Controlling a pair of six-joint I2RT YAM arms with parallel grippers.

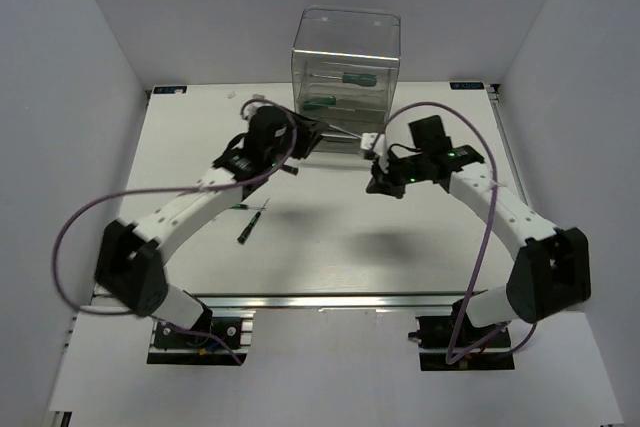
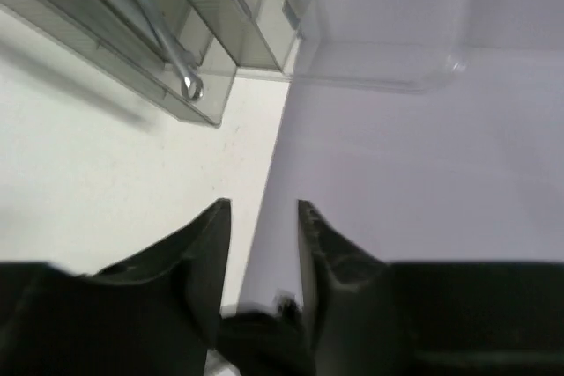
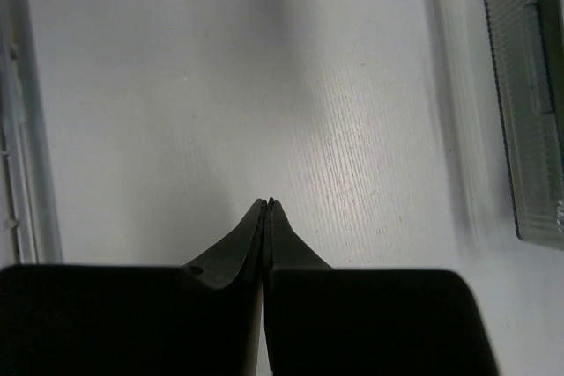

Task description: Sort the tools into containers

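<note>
Bright, even overhead light, soft shadows on the white table point(image 1: 330, 257), close foregrounds slightly blurred.

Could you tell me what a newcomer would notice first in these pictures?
The tall transparent box at the table's far edge stands out, with green-handled screwdrivers visible inside. Both grippers are close to it: the left gripper is open beside a drawer holding a wrench, and the right gripper is shut on nothing. Three screwdrivers lie loose on the table, left of centre.
</note>
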